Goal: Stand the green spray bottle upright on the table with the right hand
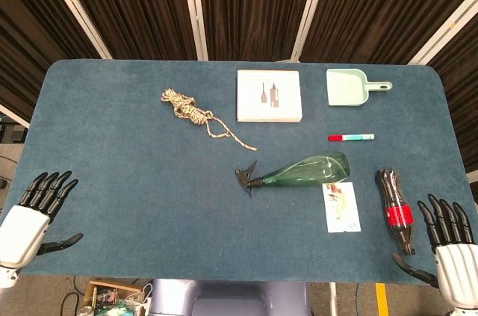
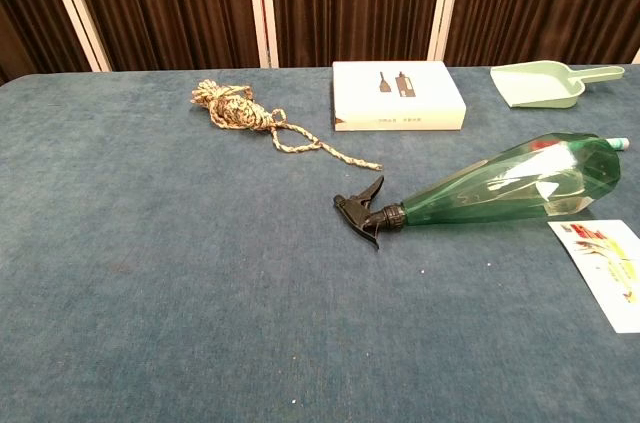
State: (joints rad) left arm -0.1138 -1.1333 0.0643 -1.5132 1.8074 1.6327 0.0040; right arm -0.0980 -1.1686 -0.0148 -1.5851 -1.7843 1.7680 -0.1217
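Note:
The green spray bottle (image 1: 306, 170) (image 2: 510, 186) lies on its side on the blue table, its black trigger head (image 1: 247, 177) (image 2: 363, 210) pointing left and its wide base to the right. My right hand (image 1: 450, 244) rests at the table's front right corner, fingers spread and holding nothing, well to the right of the bottle. At the front left corner my left hand (image 1: 33, 215) is likewise open and empty. Neither hand shows in the chest view.
A dark cola bottle (image 1: 395, 210) lies between my right hand and the spray bottle. A printed card (image 1: 341, 208) sits under the bottle's base. Farther back are a red-and-white marker (image 1: 351, 137), a white box (image 1: 269, 95), a mint dustpan (image 1: 351, 87) and a coiled rope (image 1: 190, 111).

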